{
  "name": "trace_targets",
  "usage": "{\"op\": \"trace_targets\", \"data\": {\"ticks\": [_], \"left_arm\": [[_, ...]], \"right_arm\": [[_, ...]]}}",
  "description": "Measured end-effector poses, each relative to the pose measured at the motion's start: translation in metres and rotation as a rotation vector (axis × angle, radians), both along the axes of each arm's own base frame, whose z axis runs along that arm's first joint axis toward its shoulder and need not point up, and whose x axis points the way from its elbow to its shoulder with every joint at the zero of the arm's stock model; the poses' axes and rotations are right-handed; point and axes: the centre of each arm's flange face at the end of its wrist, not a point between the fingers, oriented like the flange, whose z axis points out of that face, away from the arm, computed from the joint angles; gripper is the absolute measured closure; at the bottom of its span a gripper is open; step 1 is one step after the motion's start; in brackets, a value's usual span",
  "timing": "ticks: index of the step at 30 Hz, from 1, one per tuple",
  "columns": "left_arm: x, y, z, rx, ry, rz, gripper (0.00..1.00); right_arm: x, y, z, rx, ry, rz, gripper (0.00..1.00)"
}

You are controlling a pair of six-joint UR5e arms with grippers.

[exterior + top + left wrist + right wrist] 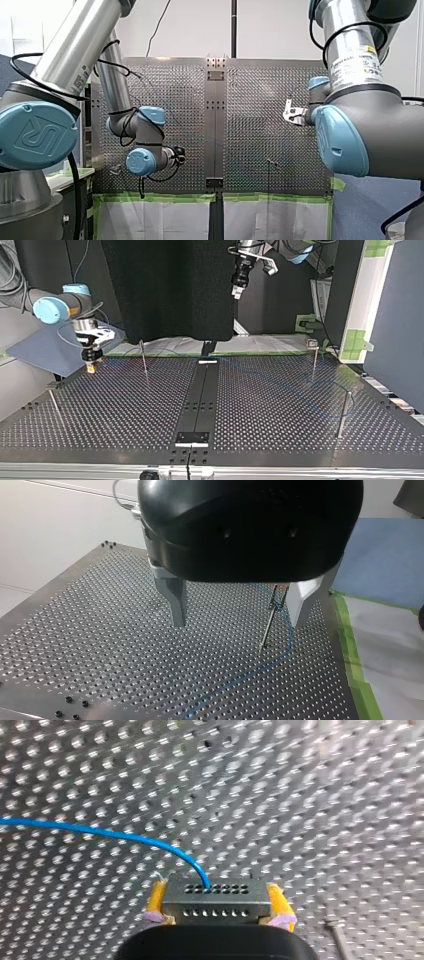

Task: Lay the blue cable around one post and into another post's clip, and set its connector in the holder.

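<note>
Yellow-padded fingers (156, 900) of the right gripper (216, 894) are clenched on the connector (215, 904), best carried low with the blue cable (100, 834) kept slack; the left gripper's (240, 617) are released.

The blue cable (100, 834) runs off the right wrist view's edge.

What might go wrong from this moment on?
The connector is pinched only at its two ends between my right jaws; a tug from the blue cable might twist it loose. Near the thin post the cable curves loose over the table and my left jaws stand open, so it might shift.
</note>
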Motion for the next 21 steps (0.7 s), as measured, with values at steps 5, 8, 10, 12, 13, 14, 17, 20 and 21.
{"op": "trace_targets", "data": {"ticks": [5,8,10,12,13,14,17,20,21], "left_arm": [[-0.001,0.000,-0.001,0.011,0.005,-0.001,0.00],[-0.001,0.001,-0.001,0.017,0.009,-0.001,0.00],[-0.001,0.001,-0.001,0.020,0.011,-0.001,0.00],[-0.002,0.001,-0.002,0.021,0.012,-0.001,0.00],[-0.002,0.001,-0.002,0.022,0.013,-0.001,0.00],[-0.002,0.001,-0.002,0.022,0.013,-0.002,0.00],[-0.002,0.001,-0.002,0.022,0.014,-0.002,0.00],[-0.002,0.001,-0.002,0.022,0.014,-0.002,0.00],[-0.002,0.001,-0.002,0.022,0.014,-0.002,0.00]], "right_arm": [[0.002,0.005,0.026,-0.026,-0.007,0.000,0.98],[0.001,0.007,0.041,-0.047,-0.011,0.000,0.98],[0.000,0.008,0.051,-0.060,-0.014,-0.002,0.98],[-0.001,0.009,0.060,-0.074,-0.019,-0.002,0.98],[-0.001,0.010,0.065,-0.080,-0.022,-0.002,0.98],[-0.002,0.011,0.071,-0.088,-0.029,-0.003,0.98],[-0.004,0.013,0.087,-0.105,-0.052,-0.004,0.98],[-0.007,0.016,0.103,-0.121,-0.074,-0.007,0.98],[-0.008,0.017,0.108,-0.127,-0.079,-0.009,0.98]]}}
